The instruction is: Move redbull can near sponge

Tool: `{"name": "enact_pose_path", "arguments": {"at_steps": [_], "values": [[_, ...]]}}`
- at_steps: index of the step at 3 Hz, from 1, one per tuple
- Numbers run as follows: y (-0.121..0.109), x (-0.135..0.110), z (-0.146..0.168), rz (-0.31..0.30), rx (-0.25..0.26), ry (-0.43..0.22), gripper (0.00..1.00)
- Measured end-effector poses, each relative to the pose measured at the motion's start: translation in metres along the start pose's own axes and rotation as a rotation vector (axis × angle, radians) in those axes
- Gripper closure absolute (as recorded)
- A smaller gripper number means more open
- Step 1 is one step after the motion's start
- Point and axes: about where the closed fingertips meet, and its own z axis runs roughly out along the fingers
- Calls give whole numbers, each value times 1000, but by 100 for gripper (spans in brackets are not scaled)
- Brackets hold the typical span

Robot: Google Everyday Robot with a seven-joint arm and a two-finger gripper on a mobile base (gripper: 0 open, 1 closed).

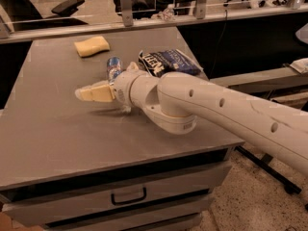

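Note:
The redbull can (114,67) is slim, blue and silver. It lies on the grey table (53,129), with its silver top pointing toward the back. The pale-yellow sponge (91,46) lies at the back left of the table, a short way beyond and left of the can. My gripper (81,94) hovers low over the table, pointing left. It is just in front of and left of the can and holds nothing I can see. The arm's wrist hides the can's near end.
A crinkled blue snack bag (166,61) lies right of the can, partly behind the arm. My white arm (216,109) crosses the table's right half. A drawer handle (128,196) shows below the front edge. Office chairs and a rail stand behind the table.

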Motion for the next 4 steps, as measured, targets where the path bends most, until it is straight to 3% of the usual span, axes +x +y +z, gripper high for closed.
{"name": "enact_pose_path", "arguments": {"at_steps": [1, 2, 4], "values": [[6, 3, 3, -3, 3, 10, 0], [10, 4, 3, -20, -11, 9, 15], [19, 2, 1, -50, -34, 22, 61]]}}
